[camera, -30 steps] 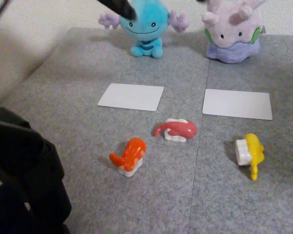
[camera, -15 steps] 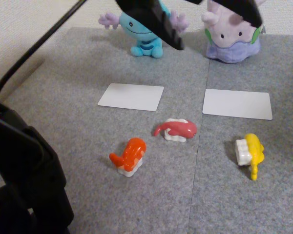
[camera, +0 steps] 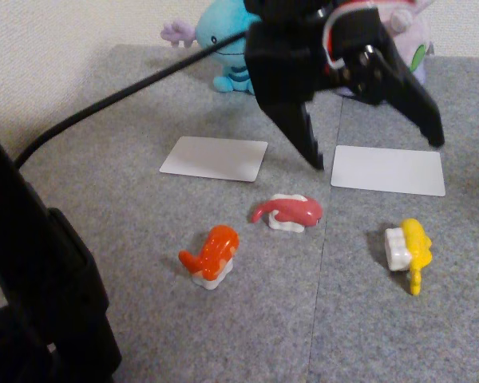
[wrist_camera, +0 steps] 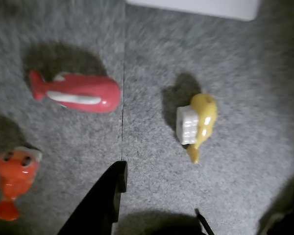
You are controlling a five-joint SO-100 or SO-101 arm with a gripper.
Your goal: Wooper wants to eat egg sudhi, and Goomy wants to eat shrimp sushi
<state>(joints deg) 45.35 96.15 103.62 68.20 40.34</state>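
The egg sudhi, a yellow topping on a white rice block, lies on its side at the right of the grey mat; the wrist view shows the egg sudhi right of centre. Which piece is the shrimp sushi I cannot tell: a pink-red piece lies mid-mat and an orange piece sits to its left. My gripper hangs open and empty in the air above the white cards, well above the egg piece. Behind the arm, blue Wooper and lilac Goomy are partly hidden.
Two white cards lie flat on the mat, one in front of Wooper and one in front of Goomy. The arm's black base and a cable fill the left front corner. A pale wall borders the mat on the left.
The arm has swung down and forward from the top edge, and the open gripper now hangs over the cards, covering more of both plushes. The sushi pieces have not moved.
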